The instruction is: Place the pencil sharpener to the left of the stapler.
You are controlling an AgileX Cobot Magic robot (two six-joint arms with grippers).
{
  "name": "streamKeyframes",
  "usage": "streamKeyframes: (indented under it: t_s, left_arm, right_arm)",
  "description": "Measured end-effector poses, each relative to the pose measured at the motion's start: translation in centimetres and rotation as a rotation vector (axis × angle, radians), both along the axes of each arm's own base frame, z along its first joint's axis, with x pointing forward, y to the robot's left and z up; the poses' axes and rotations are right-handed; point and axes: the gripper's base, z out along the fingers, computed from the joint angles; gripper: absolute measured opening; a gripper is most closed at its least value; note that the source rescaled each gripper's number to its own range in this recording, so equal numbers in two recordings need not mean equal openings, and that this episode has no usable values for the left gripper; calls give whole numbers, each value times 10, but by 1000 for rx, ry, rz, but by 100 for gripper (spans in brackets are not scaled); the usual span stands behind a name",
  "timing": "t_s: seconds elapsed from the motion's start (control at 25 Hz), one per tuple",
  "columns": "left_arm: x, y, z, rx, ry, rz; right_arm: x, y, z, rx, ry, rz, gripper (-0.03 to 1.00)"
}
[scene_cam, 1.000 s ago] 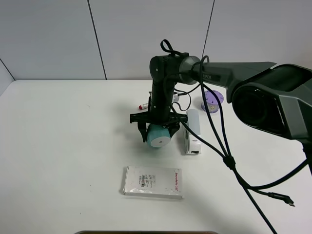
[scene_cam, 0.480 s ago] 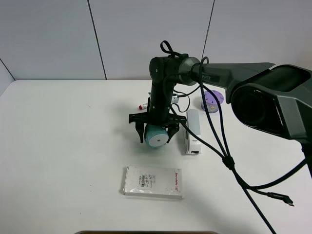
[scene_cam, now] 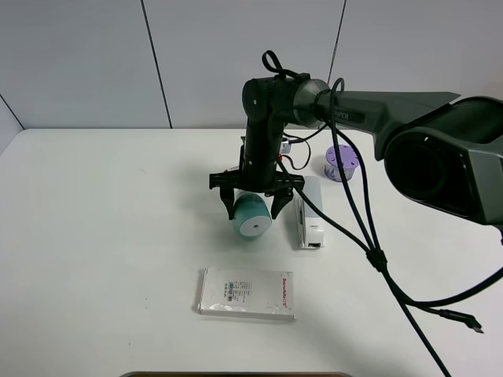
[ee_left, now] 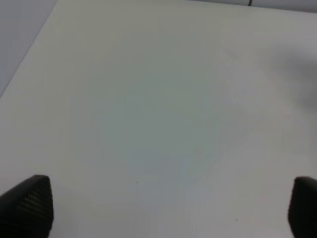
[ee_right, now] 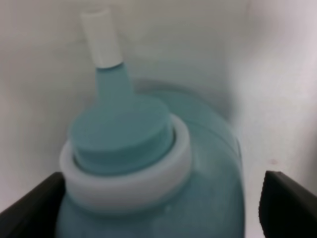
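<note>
Both spread: left gripper [ee_left: 166, 204], right gripper [scene_cam: 253, 210] straddling rounded teal pencil sharpener [scene_cam: 253, 225] beside slim white stapler [scene_cam: 310, 212].

Looking down now on a broad white surface [scene_cam: 94, 259], matte and evenly lit, with only soft shadows on it. Behind it runs a pale grey panelled wall [scene_cam: 78, 63], cut by thin dark seams [scene_cam: 156, 63] that lean slightly, one left of centre, another further right. At far left a side wall [scene_cam: 5, 126] meets the surface's corner. The left wrist view shows the same plain white, with a greyish strip of wall [ee_left: 20, 44] along one edge.
</note>
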Motion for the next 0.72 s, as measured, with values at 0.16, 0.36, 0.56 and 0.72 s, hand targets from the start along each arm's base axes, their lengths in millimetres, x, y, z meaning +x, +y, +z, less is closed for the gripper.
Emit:
streamKeyframes:
  t_s: [0.16,0.36,0.56,0.72]
  left_arm:
    - [0,0,0,0,0,0]
    - [0,0,0,0,0,0]
    - [0,0,0,0,0,0]
    - [0,0,0,0,0,0]
  right_arm:
    - [0,0,11,11,-21,7,23]
    - [-1,-1,32,36,-60,16,33]
    - [-3,-3,56,65,-105,28,34]
    - [-8,-6,87,102,-168,60,34]
